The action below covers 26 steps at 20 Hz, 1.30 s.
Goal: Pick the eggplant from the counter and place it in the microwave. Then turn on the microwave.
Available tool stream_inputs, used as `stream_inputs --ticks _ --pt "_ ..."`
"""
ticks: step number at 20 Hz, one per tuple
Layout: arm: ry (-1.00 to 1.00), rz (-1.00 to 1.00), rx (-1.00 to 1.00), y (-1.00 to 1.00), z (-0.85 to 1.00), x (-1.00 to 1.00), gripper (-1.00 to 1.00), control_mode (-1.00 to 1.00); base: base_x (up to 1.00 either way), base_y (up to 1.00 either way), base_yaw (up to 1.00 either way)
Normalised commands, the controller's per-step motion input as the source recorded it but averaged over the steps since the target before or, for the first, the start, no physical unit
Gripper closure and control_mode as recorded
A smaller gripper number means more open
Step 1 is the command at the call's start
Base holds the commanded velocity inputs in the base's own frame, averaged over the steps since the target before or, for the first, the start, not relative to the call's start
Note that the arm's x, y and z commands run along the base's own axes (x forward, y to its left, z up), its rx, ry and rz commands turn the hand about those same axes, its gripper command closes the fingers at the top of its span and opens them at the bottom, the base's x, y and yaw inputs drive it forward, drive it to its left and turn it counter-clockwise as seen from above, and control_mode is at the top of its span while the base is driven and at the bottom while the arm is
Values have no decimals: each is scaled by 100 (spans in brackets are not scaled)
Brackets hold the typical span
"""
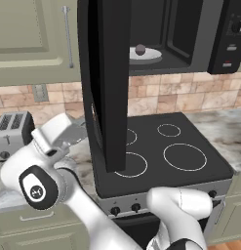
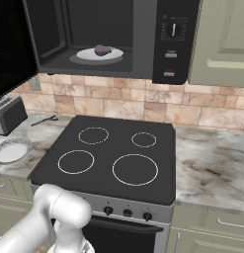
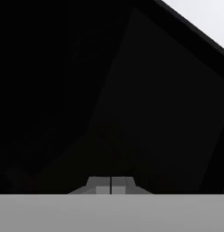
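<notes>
Microwave [image 2: 143, 44]: mounted above the stovetop [image 2: 113, 158], door [image 1: 105, 83] swung wide open toward the near left, its edge hanging over the left burners in the left base view. Control panel [image 2: 173, 39] at the right side carries a knob and buttons.

Eggplant [image 2: 102, 49]: lying on a white plate [image 2: 118, 54] on the grey floor of the microwave cavity, green stem tip pointing right. In the left base view it shows as a small dark lump [image 1: 140, 49] on the same plate, just past the door's edge.

Gripper [image 3: 110, 185]: fingertips pressed together, nothing between them. The hand view looks straight at a glossy black surface close ahead, consistent with the door's face; whether the tips touch it cannot be told. In the left base view the arm's wrist sits at the left side of the door, only the fingertips hidden behind it.

Counter [image 2: 212, 158]: marbled stone on both sides of the stovetop. On the left stretch stand a silver toaster [image 2: 9, 114] and, nearer, a second white plate [image 2: 11, 150].
</notes>
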Motion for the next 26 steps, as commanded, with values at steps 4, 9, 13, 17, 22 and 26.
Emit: stream_inputs --ticks 4,9,13,17,22,26 --pt "12 0 0 -28 9 0 100 -100 0 0 0" --pt "12 0 0 -34 8 0 100 -100 0 0 0" --pt "13 0 0 -38 6 -4 100 -100 0 0 0" --pt "15 0 1 -42 6 -1 100 -100 0 0 0" --pt "16 0 2 -46 7 0 100 -100 0 0 0" --pt "17 0 4 -48 9 0 100 -100 0 0 0"
